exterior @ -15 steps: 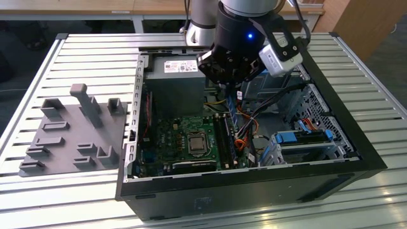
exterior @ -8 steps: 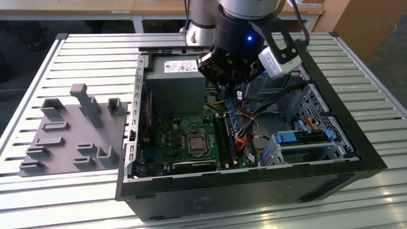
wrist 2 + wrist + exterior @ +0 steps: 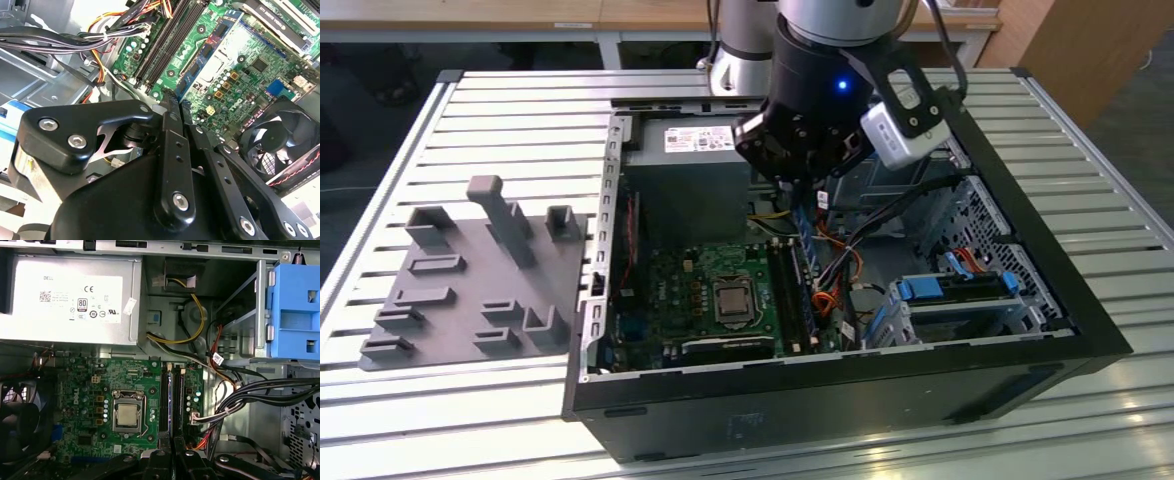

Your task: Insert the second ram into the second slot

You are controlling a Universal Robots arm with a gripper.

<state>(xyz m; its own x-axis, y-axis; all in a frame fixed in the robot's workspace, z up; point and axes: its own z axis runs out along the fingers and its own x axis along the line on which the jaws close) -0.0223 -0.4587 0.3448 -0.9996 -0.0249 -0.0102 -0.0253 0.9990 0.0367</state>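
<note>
In the exterior view, the gripper (image 3: 807,188) is pinching the second ram (image 3: 823,250) above the motherboard (image 3: 707,300). In the second wrist view, the ram is jutting out from between the narrowly closed fingers (image 3: 170,125). In the first wrist view, the fingers are hovering beside the memory slots (image 3: 164,400).

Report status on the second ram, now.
Gripper shut on the second ram. Stick hanging over the memory slots, not seated. Black cable bundle close alongside.

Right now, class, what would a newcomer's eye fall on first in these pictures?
The black gripper hangs over the open computer case in the exterior view. It is shut on the second ram, a thin blue stick, above the green motherboard. A grey tray lies at the exterior view's left of the case.
</note>
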